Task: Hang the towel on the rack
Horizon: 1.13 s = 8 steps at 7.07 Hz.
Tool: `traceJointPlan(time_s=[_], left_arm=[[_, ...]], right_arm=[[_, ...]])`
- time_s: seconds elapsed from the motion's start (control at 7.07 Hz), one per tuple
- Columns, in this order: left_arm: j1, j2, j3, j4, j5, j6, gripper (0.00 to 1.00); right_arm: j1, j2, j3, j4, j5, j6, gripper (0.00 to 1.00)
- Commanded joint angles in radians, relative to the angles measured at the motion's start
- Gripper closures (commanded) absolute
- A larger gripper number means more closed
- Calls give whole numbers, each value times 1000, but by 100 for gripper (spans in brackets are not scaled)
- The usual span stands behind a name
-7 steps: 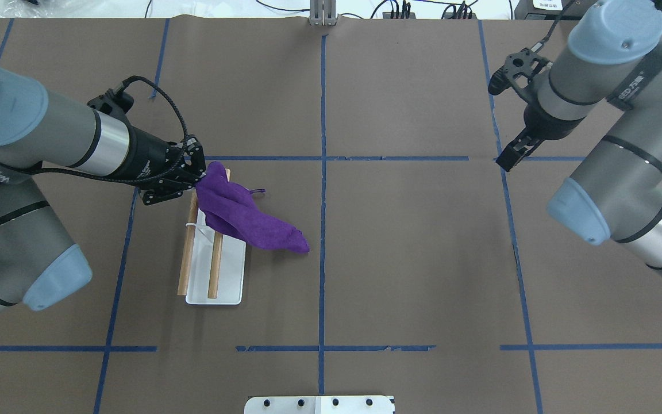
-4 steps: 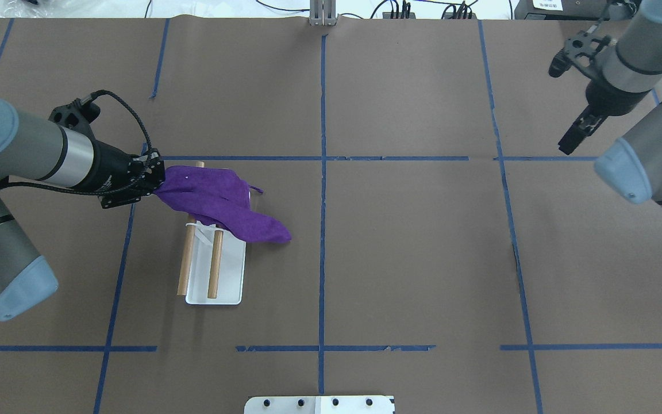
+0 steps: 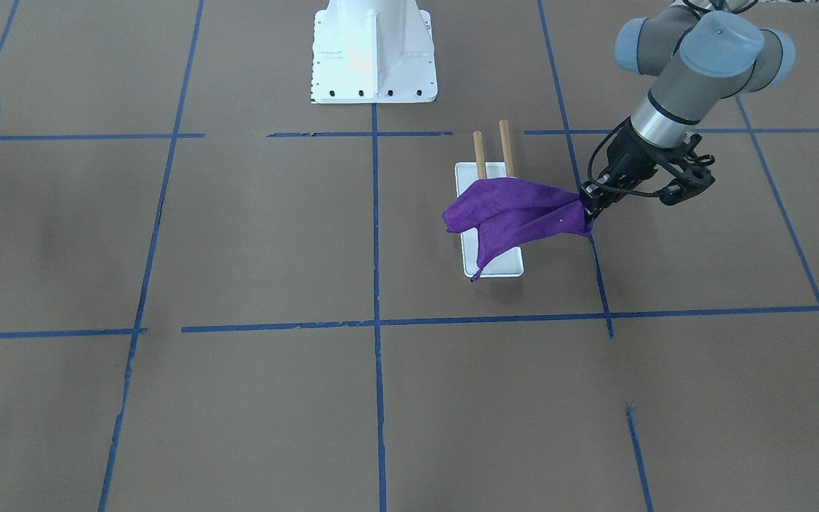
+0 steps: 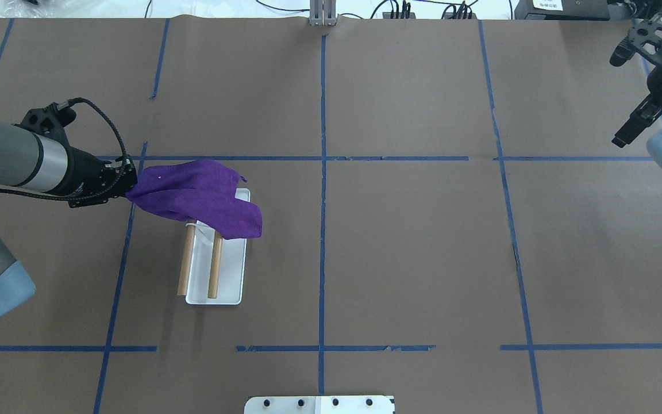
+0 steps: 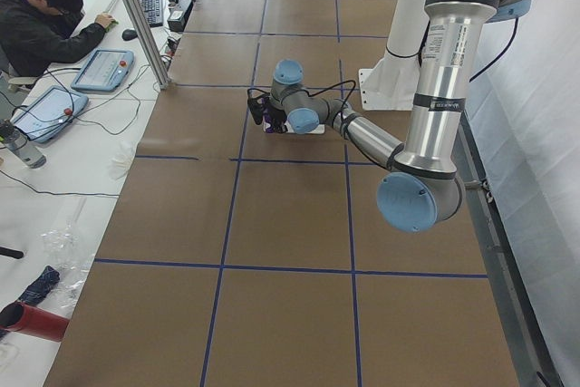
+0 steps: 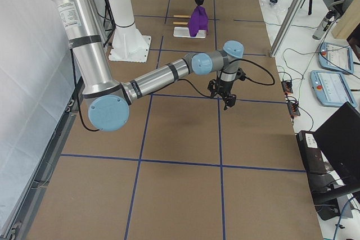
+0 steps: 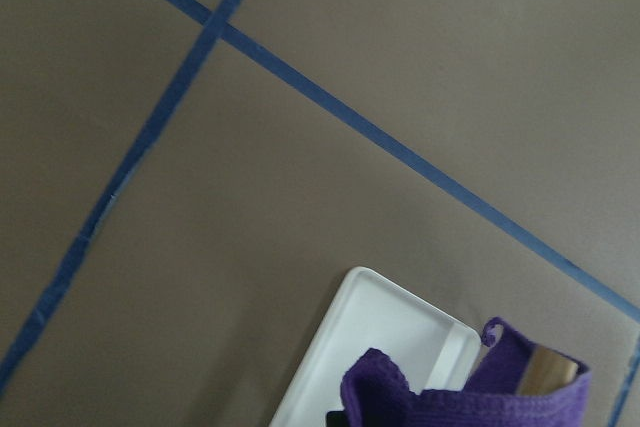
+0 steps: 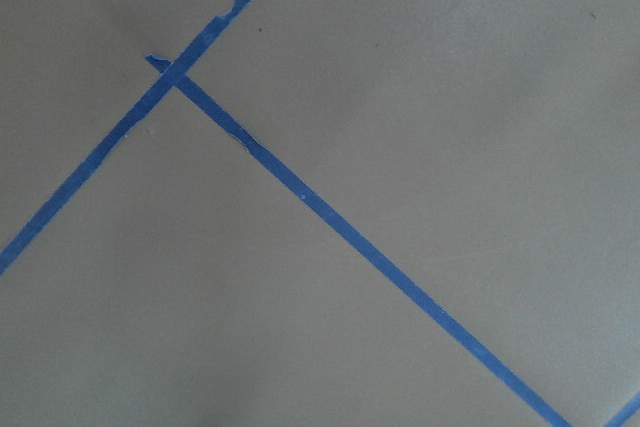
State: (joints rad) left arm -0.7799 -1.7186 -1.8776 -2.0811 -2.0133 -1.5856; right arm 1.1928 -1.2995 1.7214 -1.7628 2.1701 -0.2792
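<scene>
The purple towel [image 4: 199, 195] is draped across the far ends of the rack's two wooden dowels [image 4: 214, 270], over the white base [image 4: 232, 276]. My left gripper [image 4: 130, 187] is shut on the towel's left corner, just left of the rack. One end of the towel hangs over the rack's right side. In the front-facing view the towel [image 3: 516, 213] covers the near half of the rack [image 3: 503, 146], with the left gripper [image 3: 586, 206] beside it. The left wrist view shows the towel's edge [image 7: 480, 397] and base [image 7: 390, 337]. My right gripper [image 4: 621, 138] is open and empty, far right.
The table is covered in brown paper with blue tape lines [image 4: 322, 172]. The white robot pedestal [image 3: 374, 50] stands at the robot's edge. A person sits at tablets beyond the far table edge in the exterior left view [image 5: 45, 24].
My left gripper has moved left, pulling the towel across the dowels so its trailing end has drawn onto the rack. The right arm has swung away to the far right.
</scene>
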Motion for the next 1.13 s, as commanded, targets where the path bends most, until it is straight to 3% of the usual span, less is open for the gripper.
traceJointPlan(time_s=[0.0, 0.28, 0.57, 0.99], left_arm=[[-5, 8, -12, 6, -5, 123, 0], [-88, 110, -14, 7, -15, 507, 0], [-271, 204, 17, 21, -117, 979, 0], [-579, 214, 56, 321, -127, 1593, 0]], right_arm=[[68, -32, -12, -1, 49, 5, 0], [181, -102, -57, 0, 106, 5, 0], [270, -203, -59, 0, 105, 6, 0], [356, -282, -88, 2, 114, 12, 0]])
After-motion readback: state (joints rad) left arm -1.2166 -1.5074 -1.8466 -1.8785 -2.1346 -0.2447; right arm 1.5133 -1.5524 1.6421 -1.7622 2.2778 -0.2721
